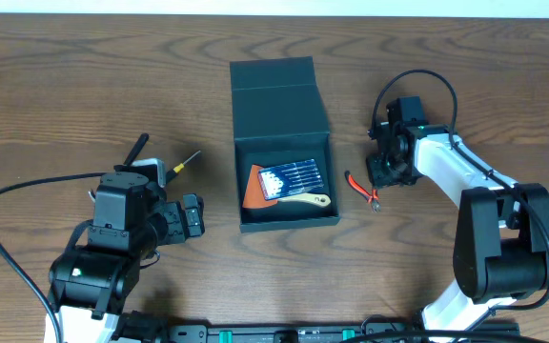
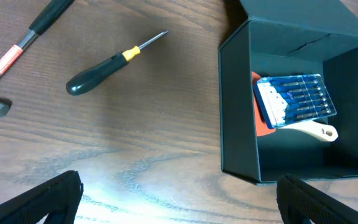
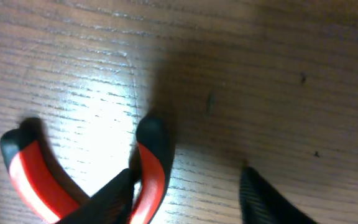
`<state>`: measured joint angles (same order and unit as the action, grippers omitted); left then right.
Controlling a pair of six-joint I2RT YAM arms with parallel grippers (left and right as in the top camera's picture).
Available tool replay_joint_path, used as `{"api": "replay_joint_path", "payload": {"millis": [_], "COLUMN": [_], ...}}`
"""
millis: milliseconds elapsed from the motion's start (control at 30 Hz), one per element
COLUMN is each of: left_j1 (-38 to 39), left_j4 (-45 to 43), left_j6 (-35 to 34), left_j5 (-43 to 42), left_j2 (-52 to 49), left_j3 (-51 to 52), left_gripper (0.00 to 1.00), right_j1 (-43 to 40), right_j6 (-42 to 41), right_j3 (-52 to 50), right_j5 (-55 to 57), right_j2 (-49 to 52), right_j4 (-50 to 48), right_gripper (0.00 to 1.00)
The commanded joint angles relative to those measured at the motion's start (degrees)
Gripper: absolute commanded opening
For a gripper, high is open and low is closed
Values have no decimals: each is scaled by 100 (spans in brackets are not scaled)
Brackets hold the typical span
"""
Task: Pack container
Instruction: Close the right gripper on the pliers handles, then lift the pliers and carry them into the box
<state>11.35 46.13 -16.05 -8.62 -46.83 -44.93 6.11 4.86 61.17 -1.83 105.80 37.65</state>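
On the brown wooden tabletop (image 1: 65, 76), the right fingers (image 3: 114, 199) stand partly apart with one red handle of the pliers (image 3: 151, 168) between them, not pinched yet. The open container (image 1: 282, 139) sits mid-tabletop, and the pliers lie just right of it. The left fingers (image 2: 48, 199), left of it, are spread wide and empty. Grabbing the pliers looks like the step. Next, I think: squeeze, lift, drop them in.

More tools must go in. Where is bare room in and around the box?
Bare wood between the container and the screwdriver, and along the container's near side. Inside, the strip behind the blue pack is free. Crowded at the pliers, by the right hand.
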Motion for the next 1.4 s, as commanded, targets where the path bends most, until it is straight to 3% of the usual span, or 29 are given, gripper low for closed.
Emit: {"api": "replay_joint_path", "payload": {"millis": [0, 333, 567, 1100, 1367], "left_j1": [-13, -13, -13, -13, -13], "left_j4": [13, 11, 11, 13, 13], "left_j6": [98, 98, 101, 101, 101], "left_j5": [26, 26, 26, 26, 26], "left_j2": [11, 11, 11, 11, 11], "left_j3": [-107, -107, -107, -107, -107], "left_gripper": [99, 99, 99, 99, 99], "right_j1": [31, 31, 31, 31, 31], "right_j6": [-149, -164, -164, -271, -271], "right_j3": [-321, -321, -321, -236, 601], "right_j5": [-828, -831, -831, -824, -774], "right_j2": [516, 516, 516, 498, 46], "right_j4": [92, 96, 111, 251, 979], "right_gripper": [36, 12, 1, 1, 2]}}
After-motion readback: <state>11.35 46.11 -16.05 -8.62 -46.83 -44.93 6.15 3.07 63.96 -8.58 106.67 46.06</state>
